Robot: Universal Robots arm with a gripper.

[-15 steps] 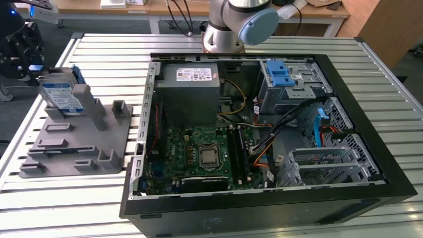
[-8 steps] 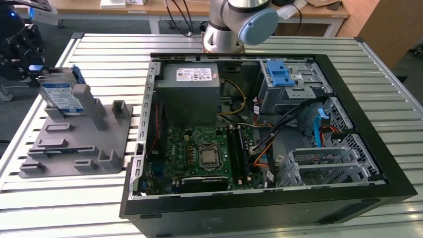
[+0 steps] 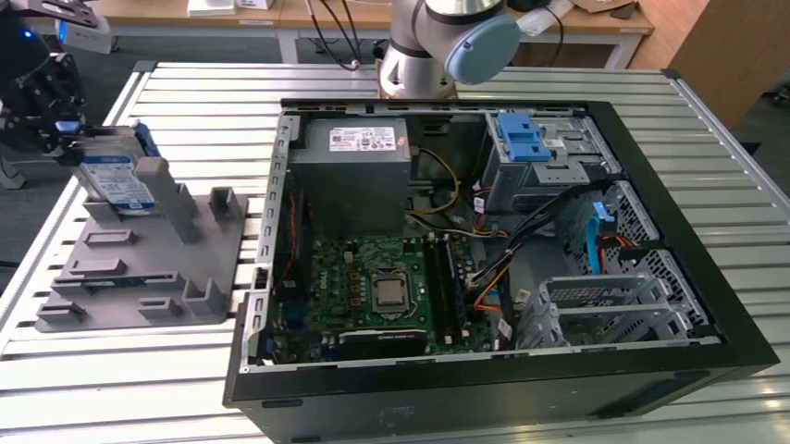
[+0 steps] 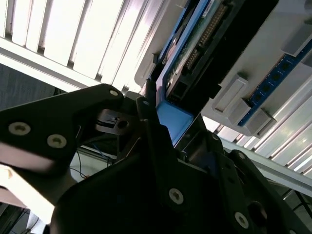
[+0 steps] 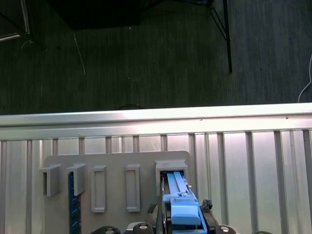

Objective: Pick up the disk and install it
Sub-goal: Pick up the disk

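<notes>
The disk (image 3: 117, 183) is a silver drive with a white-and-blue label and a blue frame. It stands on edge in a slot of the grey holder (image 3: 136, 273) at the exterior view's left. My gripper (image 3: 74, 137) is at the disk's upper end. In the first wrist view the gripper (image 5: 180, 213) has one black finger on each side of the blue frame of the disk (image 5: 183, 209), close against it. In the second wrist view a finger (image 4: 150, 97) lies along the edge of the disk (image 4: 195, 44). The disk still sits in its slot.
An open computer case (image 3: 691, 185) lies on the slatted metal table (image 3: 185, 92), to the exterior view's right of the holder. Inside it are a grey power-supply box (image 3: 358, 157), a motherboard (image 3: 383, 287), a drive cage with a blue latch (image 3: 521, 139) and loose cables. The table's edge runs just beyond the holder (image 5: 117, 161).
</notes>
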